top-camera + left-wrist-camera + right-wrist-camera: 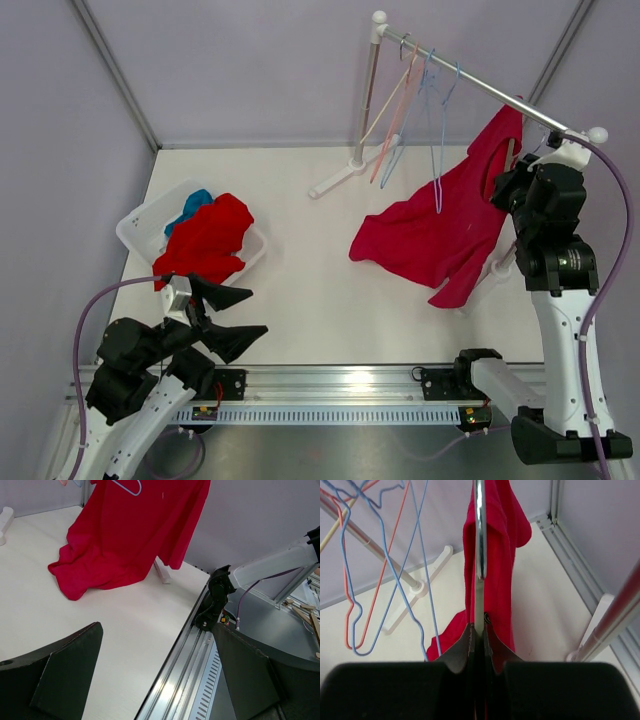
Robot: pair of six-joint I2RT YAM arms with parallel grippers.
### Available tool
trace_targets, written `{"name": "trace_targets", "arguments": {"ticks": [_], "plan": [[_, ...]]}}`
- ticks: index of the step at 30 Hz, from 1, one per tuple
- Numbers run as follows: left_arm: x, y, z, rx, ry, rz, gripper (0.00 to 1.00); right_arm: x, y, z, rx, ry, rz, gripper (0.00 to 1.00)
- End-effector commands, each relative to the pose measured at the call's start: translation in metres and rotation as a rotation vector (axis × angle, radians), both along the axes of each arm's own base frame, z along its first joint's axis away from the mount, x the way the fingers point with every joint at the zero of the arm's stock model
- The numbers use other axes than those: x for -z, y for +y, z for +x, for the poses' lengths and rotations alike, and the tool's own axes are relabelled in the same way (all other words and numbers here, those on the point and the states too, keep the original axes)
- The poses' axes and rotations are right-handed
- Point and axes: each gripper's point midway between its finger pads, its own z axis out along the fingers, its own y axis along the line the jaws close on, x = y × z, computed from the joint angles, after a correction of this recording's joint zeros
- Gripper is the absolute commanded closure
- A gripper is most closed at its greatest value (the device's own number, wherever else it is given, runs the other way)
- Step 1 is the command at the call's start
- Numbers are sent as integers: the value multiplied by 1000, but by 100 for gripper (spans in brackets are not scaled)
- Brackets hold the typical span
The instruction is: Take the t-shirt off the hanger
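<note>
Right gripper (479,632) clamps the hanger hook (479,540), probably steadying it for pulling the t-shirt (495,555) off; left gripper (257,311) idles, jaws apart, at the worktop's (320,300) near-left corner.

Bright, even light from overhead fills every view; the t-shirt (430,235) casts only a faint, soft shadow on the table (300,290). Glare streaks the rail (165,685) at 6 o'clock in the left wrist view and the hanger (479,525) at 12 o'clock in the right wrist view, where the right gripper (479,630) is dark and blurred
</note>
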Motion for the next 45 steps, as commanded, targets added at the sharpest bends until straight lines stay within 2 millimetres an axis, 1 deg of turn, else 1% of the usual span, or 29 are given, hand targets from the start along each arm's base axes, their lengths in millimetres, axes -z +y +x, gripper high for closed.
{"name": "trace_targets", "arguments": {"ticks": [1, 2, 3, 4, 6, 7, 9, 12, 13, 15, 16, 18, 21, 24, 26, 27, 31, 32, 33, 35, 37, 38, 39, 40, 41, 42, 43, 44, 45], "plan": [[-12, 1, -7, 19, -51, -35, 1, -5, 12, -20, -36, -69, 95, 100], [-12, 1, -6, 17, -50, -34, 1, -7, 17, -34, -60, -88, 112, 100], [-12, 1, -6, 16, -50, -35, 1, -3, 21, -41, -79, -83, 126, 100], [-12, 1, -6, 14, -50, -33, 1, 18, 27, -48, -99, -22, 145, 100], [-12, 1, -5, 9, -51, -34, 1, 28, 41, -65, -157, -3, 201, 100], [-12, 1, -5, 9, -50, -33, 1, 44, 47, -77, -175, 41, 234, 100], [-8, -2, 1, 8, -23, -16, 1, 64, 53, -90, -193, 106, 262, 100], [-6, -3, 5, -1, -4, -8, 1, 92, 61, -103, -219, 204, 293, 100], [-7, -3, 6, -4, -2, -9, 1, 107, 63, -106, -221, 250, 308, 100], [-7, -3, 8, -15, 3, -7, 1, 117, 74, -114, -275, 272, 340, 100], [-7, -2, 10, -29, 7, -10, 1, 130, 77, -117, -282, 308, 355, 100], [-9, 0, 13, -47, 11, -19, 1, 137, 85, -123, -324, 308, 378, 100], [-9, 2, 20, -90, 31, -26, 1, 163, 108, -129, -438, 387, 448, 100], [-15, 5, 26, -124, 38, -31, 1, 169, 132, -136, -563, 425, 471, 100], [-19, 5, 32, -149, 64, -40, 1, 163, 144, -140, -617, 413, 477, 100], [-20, 5, 34, -154, 83, -46, 1, 155, 158, -145, -693, 400, 472, 100], [-27, -4, 39, -130, 121, -59, 1, 139, 189, -147, -784, 373, 440, 100], [-25, -8, 42, -120, 143, -50, 1, 133, 194, -148, -797, 349, 426, 100], [-27, -10, 40, -102, 154, -54, 1, 120, 199, -147, -811, 302, 420, 100], [-25, -15, 41, -82, 182, -42, 1, 109, 206, -148, -813, 249, 379, 100], [-25, -19, 39, -56, 196, -37, 1, 95, 205, -140, -780, 163, 355, 100], [-24, -20, 39, -49, 202, -36, 1, 90, 209, -143, -803, 141, 348, 100], [-27, -22, 36, -25, 197, -46, 1, 77, 212, -139, -809, 89, 356, 100], [-26, -25, 35, -8, 202, -46, 1, 74, 217, -135, -816, 74, 328, 100], [-26, -26, 34, 5, 207, -49, 1, 67, 223, -133, -834, 59, 320, 100], [-27, -30, 32, 33, 219, -54, 1, 47, 230, -130, -853, 8, 330, 100], [-27, -32, 33, 41, 223, -54, 1, 51, 242, -118, -848, 19, 276, 100], [-27, -34, 33, 47, 228, -54, 1, 41, 256, -118, -877, -11, 268, 100], [-27, -35, 36, 45, 235, -52, 1, 24, 258, -109, -839, -61, 234, 100]]}}
